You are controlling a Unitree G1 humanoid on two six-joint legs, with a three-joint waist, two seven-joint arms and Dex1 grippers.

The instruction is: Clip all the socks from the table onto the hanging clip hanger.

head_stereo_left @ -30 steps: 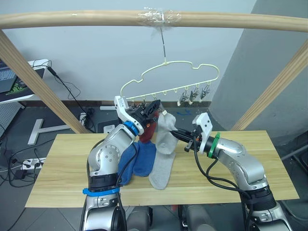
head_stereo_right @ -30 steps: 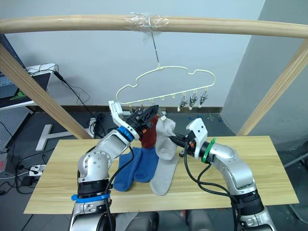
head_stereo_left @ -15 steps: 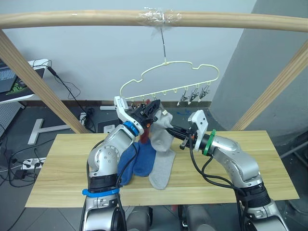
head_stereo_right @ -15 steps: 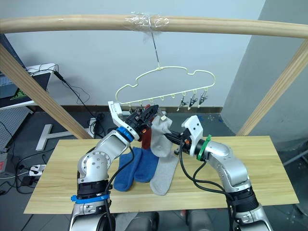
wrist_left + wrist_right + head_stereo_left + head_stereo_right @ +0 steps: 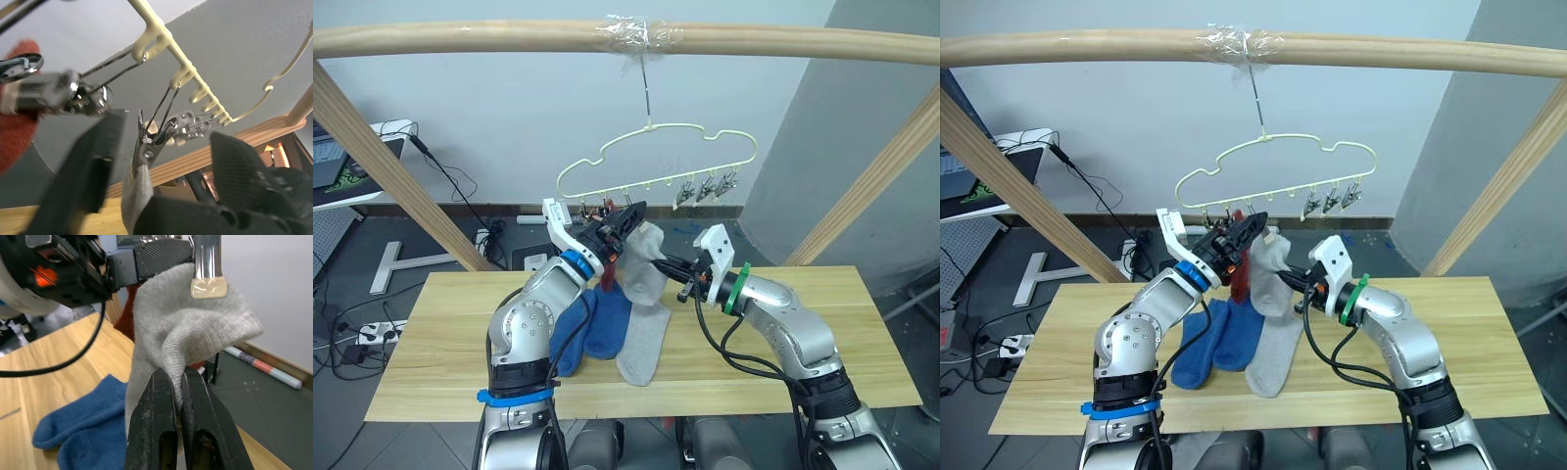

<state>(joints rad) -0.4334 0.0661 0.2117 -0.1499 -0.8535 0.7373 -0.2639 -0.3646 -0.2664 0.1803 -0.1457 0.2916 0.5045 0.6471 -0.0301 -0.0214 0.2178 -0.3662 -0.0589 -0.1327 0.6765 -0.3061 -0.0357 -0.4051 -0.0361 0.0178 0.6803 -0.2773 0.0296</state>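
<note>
A thin pale yellow-green wire clip hanger with a wavy outline (image 5: 656, 152) hangs by its hook from a thick round wooden beam (image 5: 460, 39), above a long table of light yellowish wood planks (image 5: 862, 333). The left gripper (image 5: 625, 217) is raised to the hanger's bar near its left end, its two black fingers (image 5: 93, 166) spread apart on either side of a small metal clip (image 5: 151, 142) that hangs from the bar; the top edge of a light grey knit sock (image 5: 641, 264) sits in that clip's tip. The right gripper (image 5: 658, 264) reaches in from the right, and its fingers (image 5: 164, 426) are pressed together on a fold of this same grey sock just below the cuff. In the right wrist view the clip's pale padded end (image 5: 209, 286) rests on the sock's upper edge. Behind the grey sock a rust red sock (image 5: 1239, 274) hangs from a neighbouring clip toward the hanger's left end. Three more metal clips (image 5: 705, 188) hang bare and bunched together toward the right end of the bar. On the table, below the raised arms, a second light grey sock (image 5: 641, 348) lies lengthwise, and two blue socks (image 5: 592, 328) lie side by side just to its left, touching it. A laptop (image 5: 333, 162) sits on a stand at the far left in the background.
</note>
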